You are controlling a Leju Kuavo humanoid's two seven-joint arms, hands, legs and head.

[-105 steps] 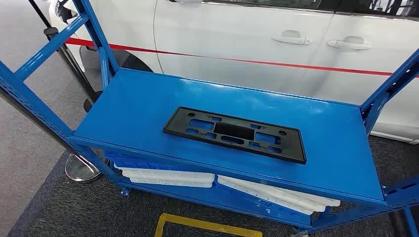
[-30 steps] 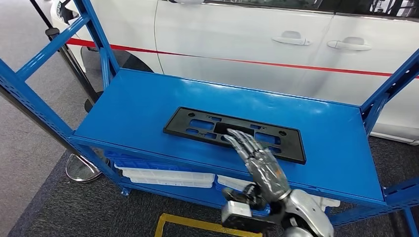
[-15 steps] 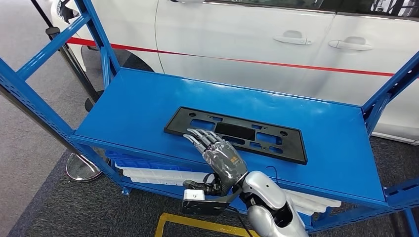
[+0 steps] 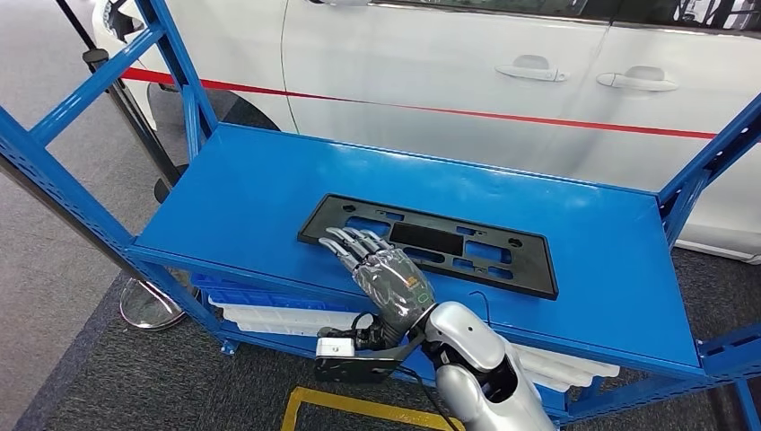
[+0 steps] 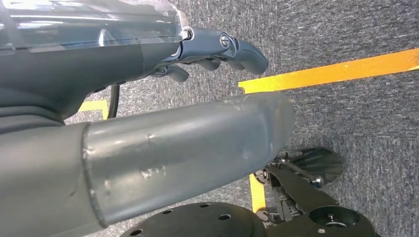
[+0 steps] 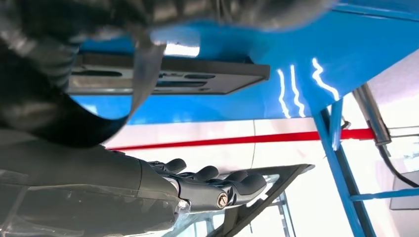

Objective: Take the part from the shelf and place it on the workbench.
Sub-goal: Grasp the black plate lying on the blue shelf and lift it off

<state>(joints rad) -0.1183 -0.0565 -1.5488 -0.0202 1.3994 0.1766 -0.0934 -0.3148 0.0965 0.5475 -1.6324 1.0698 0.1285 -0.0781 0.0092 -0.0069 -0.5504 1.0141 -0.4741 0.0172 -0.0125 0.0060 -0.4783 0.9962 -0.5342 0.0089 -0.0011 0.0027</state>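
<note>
- A white car (image 4: 467,81) with a red barrier belt in front of it stands on the far side of the scene, behind the shelf.
- The blue shelf (image 4: 251,197) takes up the middle of the head view, its top deck flat and its uprights rising at the left and right.
- On the lower deck, white trays (image 4: 305,321) lie stacked, showing under the near edge of the top deck.
- The part (image 4: 467,244), a flat black rectangular frame with cut-outs, lies on the top deck a little right of centre, its long side running left to right. In the right wrist view the same part (image 6: 207,76) sits flat on the blue deck.
- The right hand (image 4: 381,269) reaches in from the near side, back upward, fingers stretched out and apart, their tips over the near left corner of the part. It grips nothing; whether the fingertips touch the part cannot be told.
- The left hand (image 5: 148,123) hangs above grey carpet with yellow floor tape (image 5: 336,71), fingers loosely curved and holding nothing.
- A chrome post base (image 4: 148,305) stands on the floor to the near left of the shelf.
</note>
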